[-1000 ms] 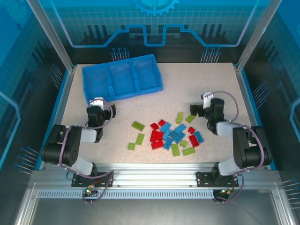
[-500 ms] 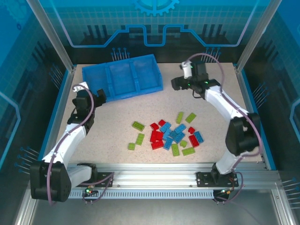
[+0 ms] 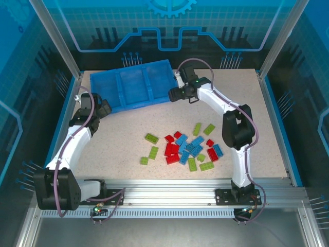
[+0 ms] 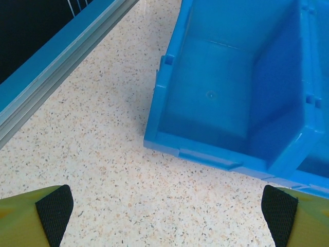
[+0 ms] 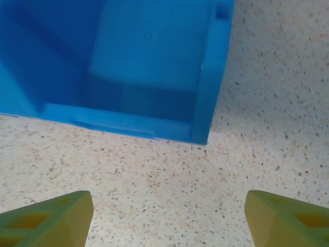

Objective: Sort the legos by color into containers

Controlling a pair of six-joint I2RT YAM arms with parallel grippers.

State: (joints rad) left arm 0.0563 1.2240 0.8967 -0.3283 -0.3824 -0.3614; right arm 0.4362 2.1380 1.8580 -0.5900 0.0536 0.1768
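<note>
Bracketing the tray (image 3: 139, 104), fingers spread, nothing held.
My left gripper (image 4: 167, 216) and right gripper (image 5: 169, 218) hang released, one just off each near corner of the tray, probably so I can shift it closer. The legos (image 3: 187, 149) lie heaped well in front of the tray, none sorted yet.

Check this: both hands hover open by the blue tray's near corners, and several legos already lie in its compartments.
Wrong on the legos: the top view shows them all loose on the table, none in the tray. The left hand and right hand do hover open by its near corners.
</note>
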